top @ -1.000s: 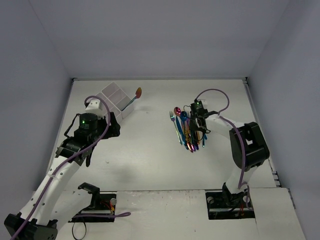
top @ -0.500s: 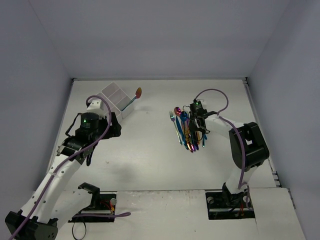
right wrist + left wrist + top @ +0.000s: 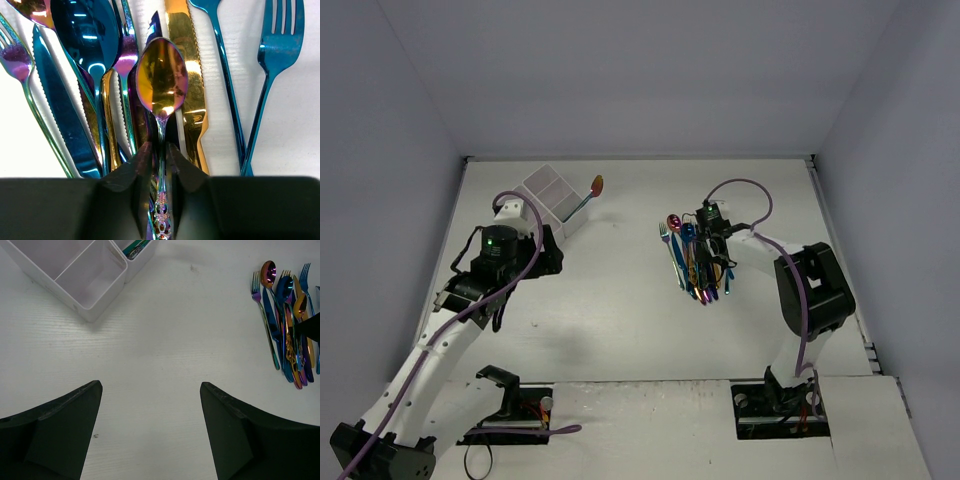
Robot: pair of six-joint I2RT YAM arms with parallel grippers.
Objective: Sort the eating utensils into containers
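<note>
The utensils lie in a tight pile (image 3: 692, 262) right of the table's centre, also in the left wrist view (image 3: 287, 340). My right gripper (image 3: 712, 243) is down on the pile. In the right wrist view it (image 3: 159, 150) is closing on the thin handle of a gold-purple spoon (image 3: 161, 75), which lies over knives, forks and a blue spoon (image 3: 85, 35). The white four-compartment box (image 3: 548, 195) stands at the far left and holds one gold-bowled spoon (image 3: 596, 185) leaning out. My left gripper (image 3: 150, 390) is open and empty above bare table, near the box (image 3: 100, 310).
White walls enclose the table on three sides. A blue fork (image 3: 277, 55) lies at the right edge of the pile. The near compartments of the box look empty in the left wrist view.
My left arm has barely moved. My right gripper has edged a little to the left over the pile. The utensils have not visibly moved.
</note>
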